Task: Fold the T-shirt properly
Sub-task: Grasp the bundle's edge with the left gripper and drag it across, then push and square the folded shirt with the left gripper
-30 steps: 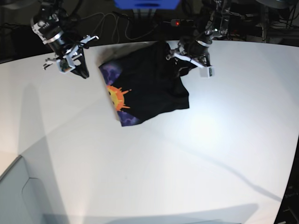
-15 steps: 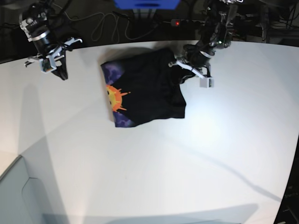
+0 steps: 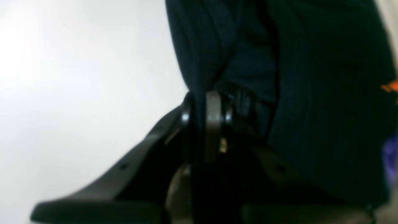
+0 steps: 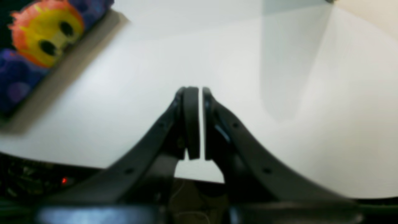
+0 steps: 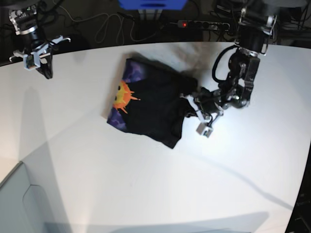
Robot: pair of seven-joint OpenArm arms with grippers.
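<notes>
Fingers of the right gripper (image 5: 43,65) stand pressed together with nothing between them; its own wrist view shows only a thin sliver of light between the two pads, over bare table (image 4: 279,93). In the base view this gripper hangs near the far left corner of the white table, well apart from the cloth.

Nearer the middle of the far edge is the T-shirt (image 5: 155,104), a black bundle folded into a rough slanted rectangle. Its left end shows the orange-yellow sun print (image 5: 122,96) with purple-blue patches (image 5: 118,121) above and below it, and the rest of the cloth is plain black with a few creases. The right wrist view catches the same sun face and purple patches at its upper left corner, held a little off the table.

At the right end of the shirt the left gripper (image 5: 190,105) reaches in low from the right, its arm (image 5: 240,82) bent down from the far edge. The left wrist view, blurred, shows its jaws clamped on a bunched fold of the black cloth (image 3: 236,62), which rises up and away from the fingertips. White table fills that view's left half, and a sliver of orange and purple print shows at its right edge.
</notes>
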